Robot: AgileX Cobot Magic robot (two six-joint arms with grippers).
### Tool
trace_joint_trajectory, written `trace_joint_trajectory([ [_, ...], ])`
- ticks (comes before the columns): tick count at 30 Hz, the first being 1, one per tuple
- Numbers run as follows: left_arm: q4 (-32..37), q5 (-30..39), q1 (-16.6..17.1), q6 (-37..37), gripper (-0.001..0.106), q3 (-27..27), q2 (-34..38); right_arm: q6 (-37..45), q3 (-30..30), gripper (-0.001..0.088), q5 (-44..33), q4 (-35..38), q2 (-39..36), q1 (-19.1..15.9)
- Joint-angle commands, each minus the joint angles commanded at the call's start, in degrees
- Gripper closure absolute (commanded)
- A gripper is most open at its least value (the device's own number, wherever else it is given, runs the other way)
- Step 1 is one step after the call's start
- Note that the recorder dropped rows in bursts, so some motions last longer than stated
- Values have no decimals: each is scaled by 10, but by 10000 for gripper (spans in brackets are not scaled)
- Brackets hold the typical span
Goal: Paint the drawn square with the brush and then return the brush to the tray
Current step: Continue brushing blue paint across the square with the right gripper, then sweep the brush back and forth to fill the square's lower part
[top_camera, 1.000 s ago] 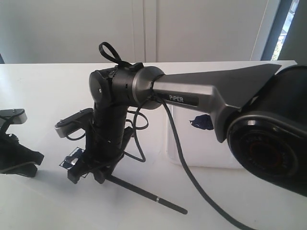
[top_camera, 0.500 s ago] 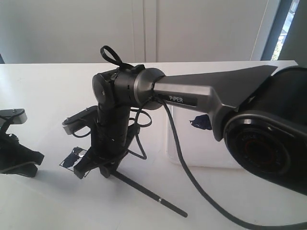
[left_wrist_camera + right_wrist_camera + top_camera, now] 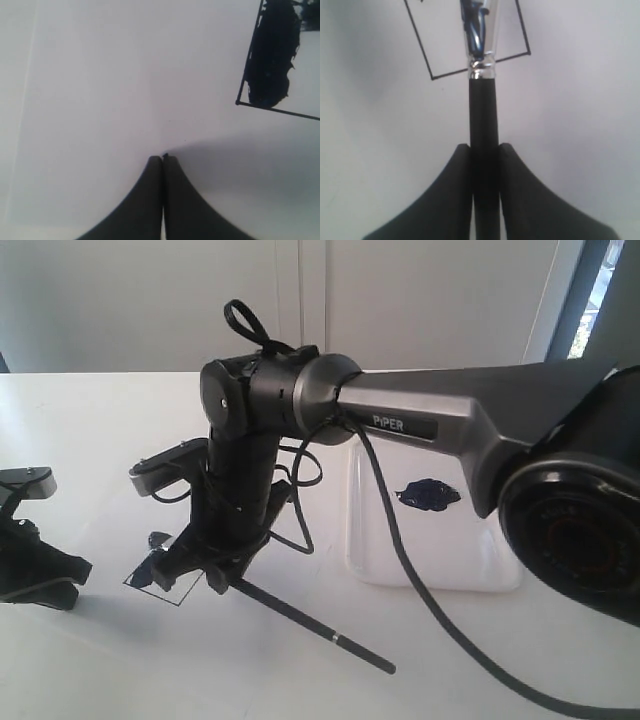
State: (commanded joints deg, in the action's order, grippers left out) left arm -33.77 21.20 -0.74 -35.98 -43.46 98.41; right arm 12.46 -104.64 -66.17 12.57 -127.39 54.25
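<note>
**Right arm.** The right arm reaches across the tabletop point(image 3: 90, 410) into the left half of the exterior view. The right end effector point(image 3: 484, 146) points downward and pinches the brush point(image 3: 483, 110) by its black handle, with one finger on each side and the handle centred between them. In the exterior view the free end of the handle runs out from the end effector toward 4 o'clock, slanting low over the tabletop. A pale ring point(image 3: 334, 638) shows near that end.

**Brush head.** The silver ferrule point(image 3: 481, 45) is streaked with blue-black paint. It lies over the drawn square point(image 3: 445, 45) and crosses one of its edge lines. The frame edge cuts off the bristles, so contact with the surface cannot be told.

**Drawn square.** The square lies on the tabletop directly beneath the right end effector. A dark smear point(image 3: 272, 60) covers the area along one side, and the interior seen in the right wrist view is mostly white.

**Tray.** The tray point(image 3: 440, 560) sits flat on the tabletop at 3 o'clock from the square, well apart from it. A dark paint blob point(image 3: 428, 493) lies in its far half. The arm's black cable point(image 3: 405, 570) hangs in front of the tray.

**Left arm.** The fingers of the left end effector point(image 3: 162, 160) are pressed together tip to tip over bare white surface, near one corner of the square. In the exterior view this arm stands at 9 o'clock from the square, at the frame edge.
</note>
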Motion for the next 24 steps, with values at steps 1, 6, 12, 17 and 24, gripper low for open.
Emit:
trace_joint_trajectory([
  [1,0,0,0,0,1053,0,0,0,0,868,0,6,0,0],
  [6,0,0,0,0,1053,0,0,6,0,868,-3,29,0,0],
  [12,-3,-1,0,0,1053,0,0,10,0,868,-11,28,-1,14],
  [17,-4,0,0,0,1053,0,0,10,0,868,9,22,-3,24],
  [24,-4,2,0,0,1053,0,0,3,0,868,7,23,-29,24],
])
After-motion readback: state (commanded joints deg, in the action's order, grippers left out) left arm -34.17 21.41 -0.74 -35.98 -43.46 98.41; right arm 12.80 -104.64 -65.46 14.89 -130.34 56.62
